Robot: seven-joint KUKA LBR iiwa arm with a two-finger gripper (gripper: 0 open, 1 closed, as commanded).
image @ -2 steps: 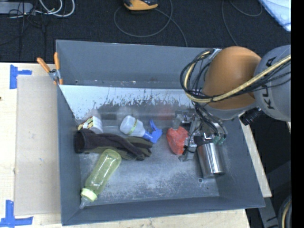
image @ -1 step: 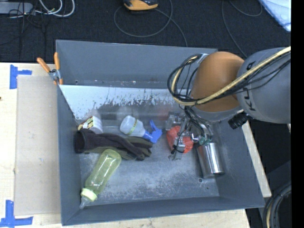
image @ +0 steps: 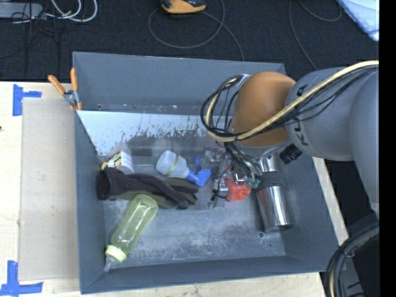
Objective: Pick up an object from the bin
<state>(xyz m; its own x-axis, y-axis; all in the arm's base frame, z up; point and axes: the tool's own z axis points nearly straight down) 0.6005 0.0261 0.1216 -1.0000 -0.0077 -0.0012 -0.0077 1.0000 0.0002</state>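
My gripper point(image: 221, 179) hangs low in the middle of the bin, below the arm's wrist. Just to its right lies a small red thing point(image: 238, 190), partly hidden by the gripper. On its left, close by, lies a clear little bottle point(image: 172, 164) with a blue cap point(image: 199, 177) pointing at the gripper. A black glove point(image: 145, 189) stretches along the floor left of the gripper, its fingertips ending near it. A shiny metal cylinder point(image: 272, 206) lies to the right of the red thing.
A pale green plastic bottle point(image: 132, 225) lies slanted at the front left. A small white and yellow thing point(image: 119, 162) sits by the glove's cuff at the left wall. The arm with its orange cover and cables covers the bin's back right.
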